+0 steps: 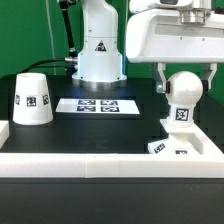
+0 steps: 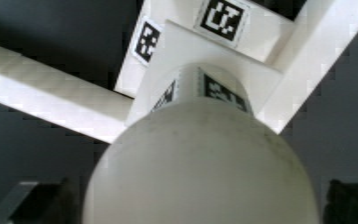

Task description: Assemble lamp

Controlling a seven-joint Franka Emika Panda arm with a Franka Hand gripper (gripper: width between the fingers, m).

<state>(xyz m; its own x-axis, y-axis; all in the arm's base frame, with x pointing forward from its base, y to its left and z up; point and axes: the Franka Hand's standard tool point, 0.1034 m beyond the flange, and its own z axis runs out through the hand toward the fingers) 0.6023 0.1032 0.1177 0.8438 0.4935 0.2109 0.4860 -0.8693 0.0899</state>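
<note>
We see the white ball bulb (image 1: 184,88) upright on its tagged stem, atop the small blocky white base (image 1: 166,148). The white tagged truncated-cone shade (image 1: 33,98) stands well apart, toward the exterior view's left.

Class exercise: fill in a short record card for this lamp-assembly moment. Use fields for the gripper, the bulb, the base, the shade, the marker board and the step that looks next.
gripper: gripper open, fingers on either side of the bulb, whether they touch it cannot be told
bulb: bulb upright, ball on top, tag on its stem, standing on the base
base: base near the front rail, at the exterior view's right
shade: shade on the table, exterior view's left, wide end down
marker board: marker board flat, mid-table
next step: probably fetching the shade
</note>
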